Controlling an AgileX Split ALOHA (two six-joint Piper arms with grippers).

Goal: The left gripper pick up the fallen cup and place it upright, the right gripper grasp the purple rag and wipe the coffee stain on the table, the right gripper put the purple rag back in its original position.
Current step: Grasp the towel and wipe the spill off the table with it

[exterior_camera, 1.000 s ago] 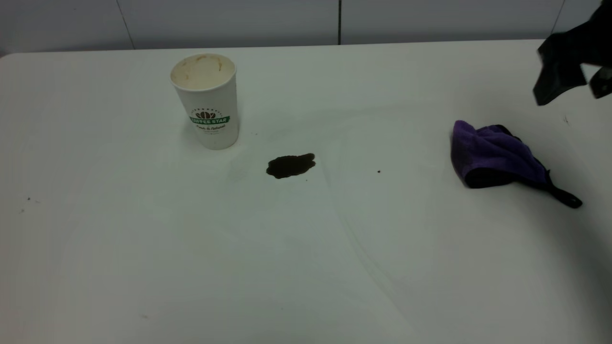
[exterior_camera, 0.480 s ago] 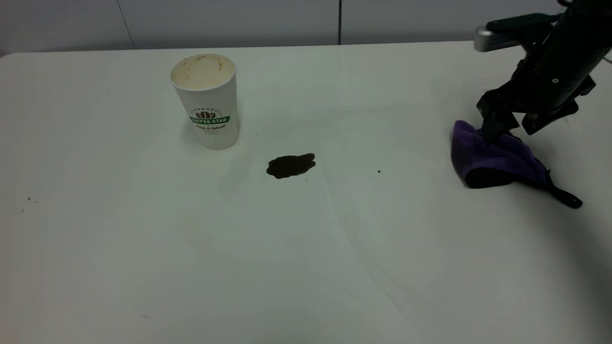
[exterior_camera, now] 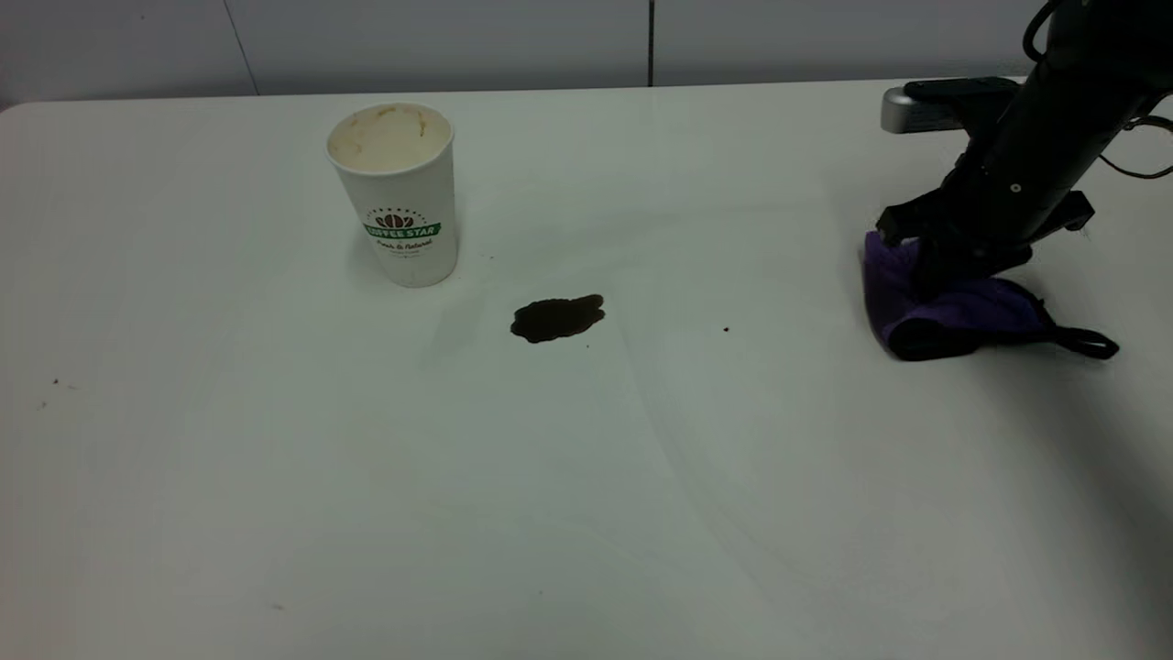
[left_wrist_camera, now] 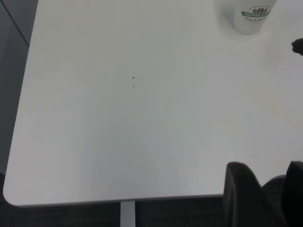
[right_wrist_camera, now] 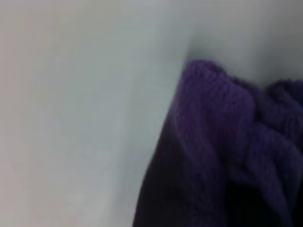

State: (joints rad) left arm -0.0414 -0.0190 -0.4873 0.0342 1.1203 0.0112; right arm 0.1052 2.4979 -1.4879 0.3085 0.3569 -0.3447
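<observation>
The table (exterior_camera: 586, 513) fills nearly the whole exterior view, a plain white top with faint smears and a few tiny dark specks toward the left edge; behind it, across the top of the frame, runs a pale grey panelled wall (exterior_camera: 440, 41) with a dark vertical seam. Against the picture half a second ago, the right arm has come lower and further left at the upper right of the frame, and the right gripper (exterior_camera: 926, 266) now presses down into the purple rag (exterior_camera: 971, 316), which is bunched tighter, its black loop tab swung out flatter to the right. Whether the fingers have closed on the cloth I cannot tell; the right wrist view shows only purple pile against the white surface. The cup (exterior_camera: 396, 192) is unchanged, standing upright at upper left of centre, logo facing the camera. The coffee stain (exterior_camera: 557, 318) is likewise unchanged, a dark oval just right of and below the cup, well apart from the rag. The left gripper (left_wrist_camera: 262, 189) appears only in the left wrist view, at the lower right, held off the table's edge with its fingers parted.
</observation>
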